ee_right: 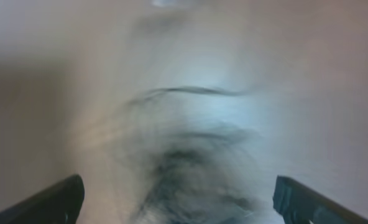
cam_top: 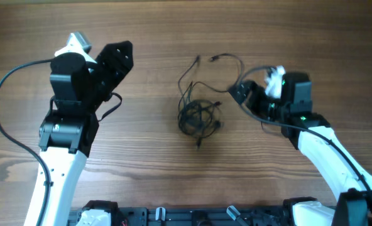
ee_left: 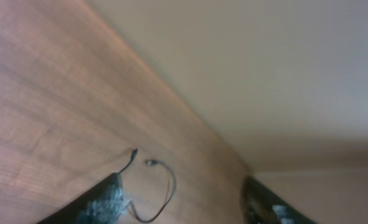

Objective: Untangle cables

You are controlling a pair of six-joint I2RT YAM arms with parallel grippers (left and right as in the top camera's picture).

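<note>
The cables (cam_top: 199, 117) lie as a dark tangle of thin black cords at the middle of the table, with loose plug ends reaching up toward the far side. My left gripper (cam_top: 118, 51) is open and empty, raised well to the left of the tangle. Its wrist view (ee_left: 181, 208) shows two cord ends with plugs (ee_left: 150, 163) ahead of its fingers. My right gripper (cam_top: 237, 93) is open and empty, just right of the tangle beside a loose cord loop. Its wrist view (ee_right: 178, 202) is blurred, with the tangle (ee_right: 190, 168) a dark smear between its fingers.
The wooden table (cam_top: 142, 157) carries only the cords and the arms. The far table edge meets a plain wall (ee_left: 283, 74) in the left wrist view. Thicker black arm cables (cam_top: 10, 132) hang at the left, and a black rail (cam_top: 192, 216) runs along the front edge.
</note>
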